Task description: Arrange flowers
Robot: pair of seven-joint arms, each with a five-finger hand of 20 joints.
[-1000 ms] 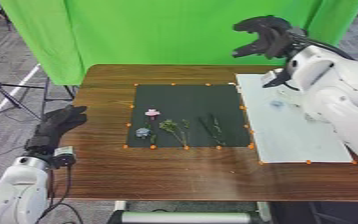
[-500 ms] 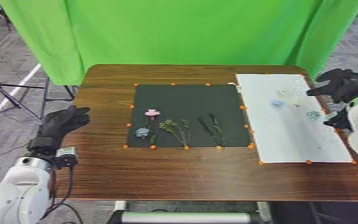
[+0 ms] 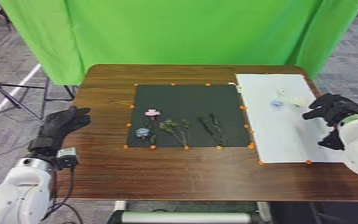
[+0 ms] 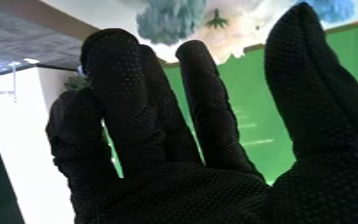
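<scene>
In the head view my right hand (image 3: 337, 112) is over the right side of the white sheet, fingers open, nothing held. The right wrist view shows the hand (image 4: 158, 145) with fingers spread, near a teal flower (image 4: 169, 21), a pale cream flower (image 4: 229, 36) and a blue flower (image 4: 329, 9). On the white sheet (image 3: 278, 137) lie a light blue flower (image 3: 277, 103) and a pale flower (image 3: 297, 101). The dark mat (image 3: 189, 100) bears a pink flower (image 3: 152, 113), a blue-grey flower (image 3: 143, 132) and green stems (image 3: 168, 125). My left hand (image 3: 62, 121) is open beside the table's left edge.
The brown table (image 3: 184, 172) has orange markers along the mat and sheet edges. A green curtain (image 3: 184, 35) hangs behind it. A tripod (image 3: 5, 95) stands on the floor at the left.
My right hand has come down from the upper right, past the table's right edge, to over the sheet. The left hand has stayed nearly still.
</scene>
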